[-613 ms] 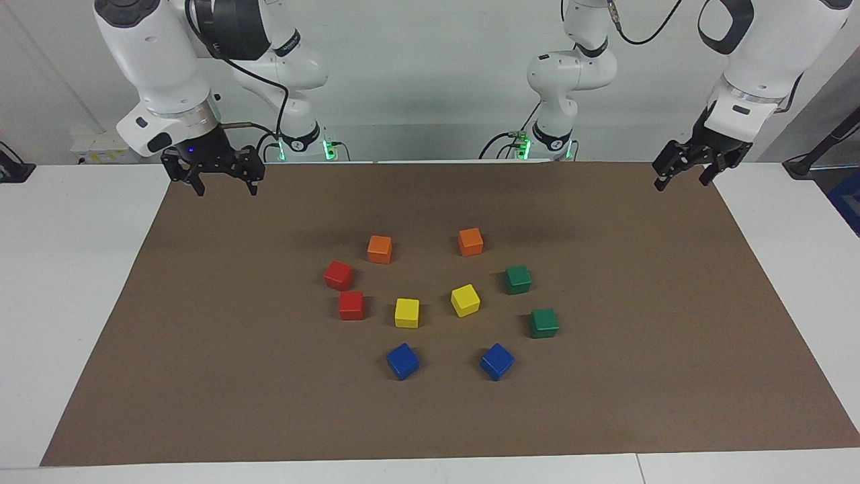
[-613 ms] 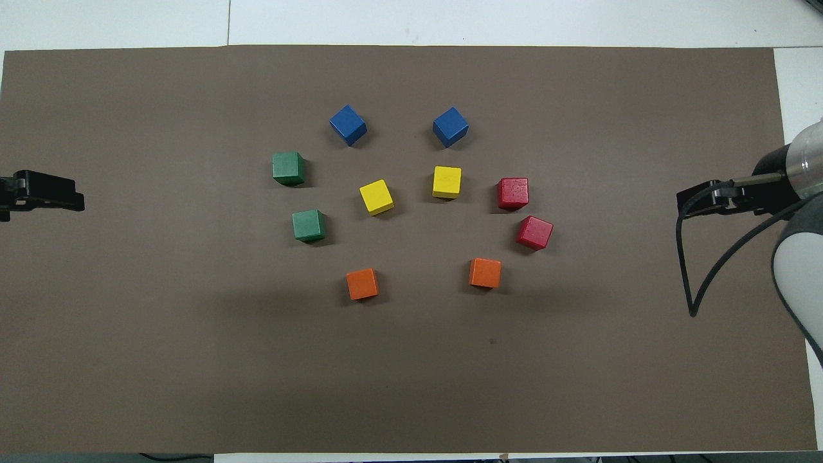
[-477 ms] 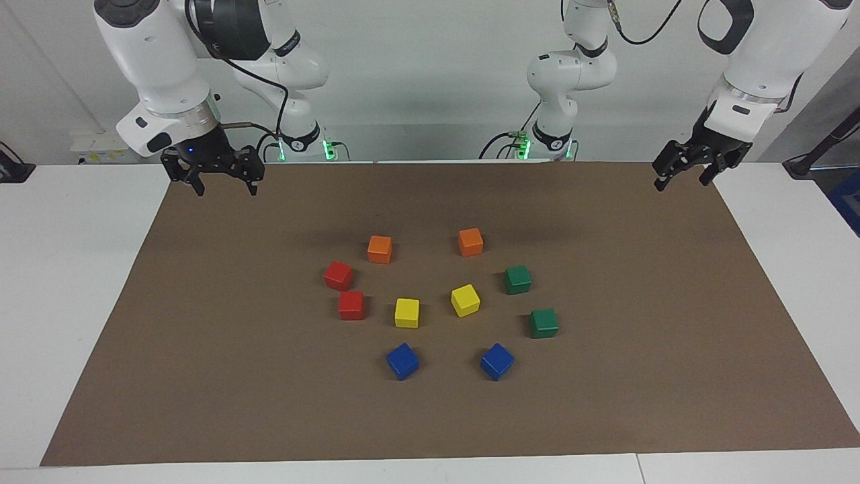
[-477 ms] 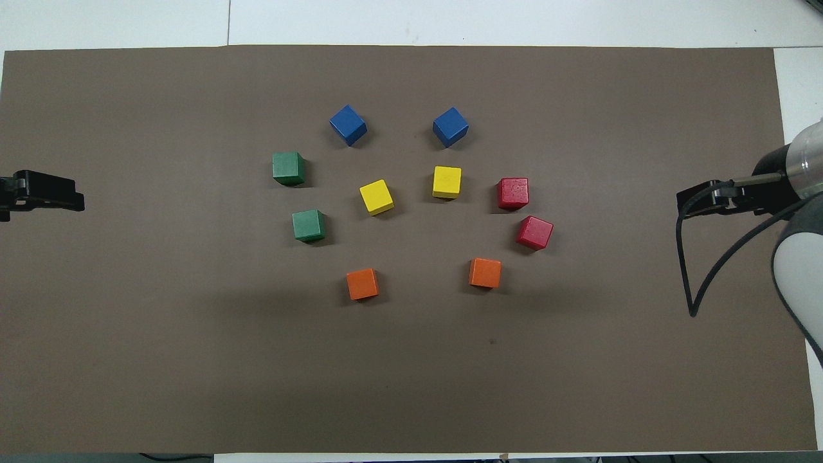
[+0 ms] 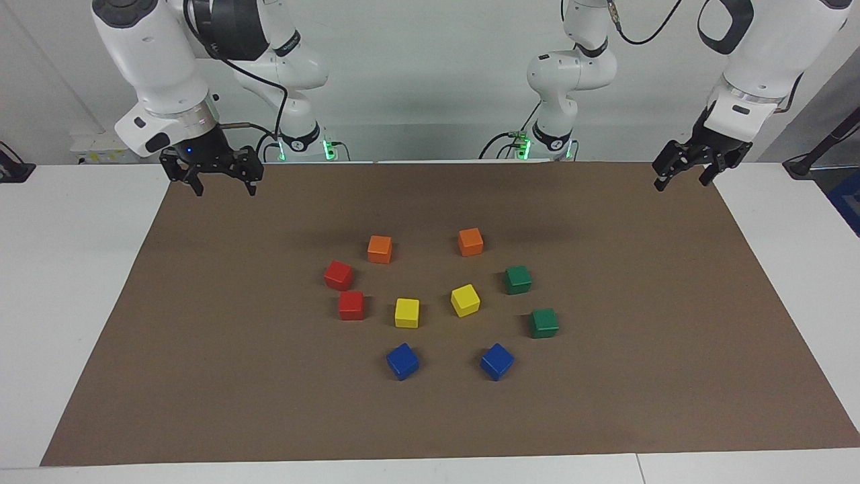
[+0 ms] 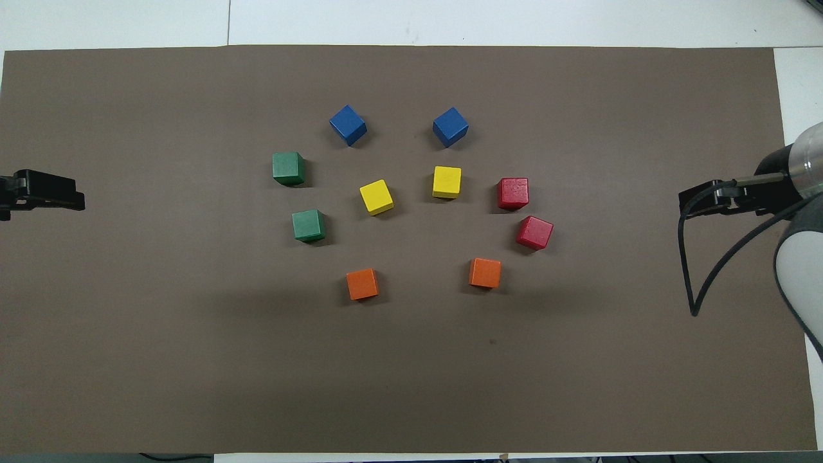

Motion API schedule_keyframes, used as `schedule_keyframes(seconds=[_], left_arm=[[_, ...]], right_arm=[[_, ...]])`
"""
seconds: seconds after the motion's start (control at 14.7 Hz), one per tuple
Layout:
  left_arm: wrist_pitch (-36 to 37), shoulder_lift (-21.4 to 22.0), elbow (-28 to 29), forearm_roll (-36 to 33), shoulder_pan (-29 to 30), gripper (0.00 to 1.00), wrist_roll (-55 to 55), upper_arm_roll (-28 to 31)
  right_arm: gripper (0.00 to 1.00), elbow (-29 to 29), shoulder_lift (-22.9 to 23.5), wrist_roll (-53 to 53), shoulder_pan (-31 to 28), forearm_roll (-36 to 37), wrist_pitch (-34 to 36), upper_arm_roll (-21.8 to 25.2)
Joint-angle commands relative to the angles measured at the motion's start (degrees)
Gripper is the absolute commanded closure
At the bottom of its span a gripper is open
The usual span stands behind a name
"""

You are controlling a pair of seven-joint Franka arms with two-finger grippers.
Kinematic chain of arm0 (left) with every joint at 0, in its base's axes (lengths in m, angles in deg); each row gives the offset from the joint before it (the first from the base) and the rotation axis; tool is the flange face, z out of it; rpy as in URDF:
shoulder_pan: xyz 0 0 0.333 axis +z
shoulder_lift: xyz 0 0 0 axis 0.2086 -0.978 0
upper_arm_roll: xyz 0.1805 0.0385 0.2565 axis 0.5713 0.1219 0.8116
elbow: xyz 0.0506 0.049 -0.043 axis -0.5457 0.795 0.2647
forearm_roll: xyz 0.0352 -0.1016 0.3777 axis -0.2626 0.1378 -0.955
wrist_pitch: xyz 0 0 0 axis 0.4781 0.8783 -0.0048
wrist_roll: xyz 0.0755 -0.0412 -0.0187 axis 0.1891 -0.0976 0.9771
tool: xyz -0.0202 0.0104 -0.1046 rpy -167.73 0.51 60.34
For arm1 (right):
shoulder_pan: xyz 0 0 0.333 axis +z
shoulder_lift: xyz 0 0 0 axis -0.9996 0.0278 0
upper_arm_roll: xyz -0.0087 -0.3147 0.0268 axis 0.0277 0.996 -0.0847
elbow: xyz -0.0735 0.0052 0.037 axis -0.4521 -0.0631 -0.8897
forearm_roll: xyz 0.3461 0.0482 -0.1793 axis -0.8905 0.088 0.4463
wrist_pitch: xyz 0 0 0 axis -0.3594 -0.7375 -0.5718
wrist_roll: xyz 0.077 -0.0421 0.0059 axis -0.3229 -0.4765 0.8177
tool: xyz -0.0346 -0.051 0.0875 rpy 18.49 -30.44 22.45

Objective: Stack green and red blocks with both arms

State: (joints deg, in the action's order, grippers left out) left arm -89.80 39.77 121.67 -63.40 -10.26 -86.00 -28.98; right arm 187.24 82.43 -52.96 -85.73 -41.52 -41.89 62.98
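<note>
While a white table (image 5: 74, 269) carries one brown mat (image 5: 269, 403), two white arms hang over the middles of the mat's two side edges. The right gripper (image 5: 224, 183) is raised near the middle of the mat's edge at the right arm's end, fingers spread wide and holding nothing; the left gripper (image 5: 682, 176) is raised near the middle of the edge at the left arm's end, likewise wide and empty.

Ten cubes sit in a loose ring at mid-mat, none stacked. Two orange cubes (image 5: 379, 249) lie nearest the robots. Two red blocks (image 5: 338, 275) sit just beside each other toward the right arm's end, two green blocks (image 5: 518, 279) toward the left arm's end. Two yellow cubes (image 5: 406, 312) fill the middle, and two blue cubes (image 5: 402, 361) lie farthest from the robots.
</note>
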Motion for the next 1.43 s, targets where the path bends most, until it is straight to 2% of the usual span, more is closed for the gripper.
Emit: schedule_keyframes(seconds=[0.0, 0.14, 0.27, 0.54, 0.75, 1.02, 1.36], left_arm=[[-4.88, 3.44, 7.53, -0.22, -3.6, 0.0, -0.42, 0.01], [-9.1, 2.05, 9.74, -0.13, -9.13, 0.0, 1.23, 0.1], [-12.97, -0.06, 10.89, 2.14, -11.97, 0.0, 5.1, 0.01], [-21.06, -9.1, 10.98, 3.65, -19.17, 0.0, 10.91, 0.1], [-24.31, -13.33, 11.68, 3.74, -22.16, 0.0, 14.32, 0.1], [-33.89, -13.95, 18.88, 3.65, -24.37, 0.0, 20.4, 0.1], [-36.71, -15.8, 20.38, 3.65, -24.46, 0.0, 21.72, 0.19]], right_arm=[[0.0, 7.03, -2.82, 2.18, 0.57, -0.41, -8.81, -0.88], [0.0, 7.92, -2.03, 9.37, 4.17, -0.41, -9.72, -0.88], [0.0, 8.36, 0.42, 12.91, 6.89, -0.41, -11.29, -0.88], [0.0, 10.82, 5.16, 19.67, 9.71, -0.41, -21.3, -0.88], [0.0, 10.74, 7.98, 30.12, 12.0, -0.5, -23.51, -0.88], [0.0, 10.83, 11.76, 36.21, 12.53, -2.96, -27.2, -0.88], [0.0, 12.58, 12.21, 36.13, 11.92, -3.05, -29.93, -0.88]])
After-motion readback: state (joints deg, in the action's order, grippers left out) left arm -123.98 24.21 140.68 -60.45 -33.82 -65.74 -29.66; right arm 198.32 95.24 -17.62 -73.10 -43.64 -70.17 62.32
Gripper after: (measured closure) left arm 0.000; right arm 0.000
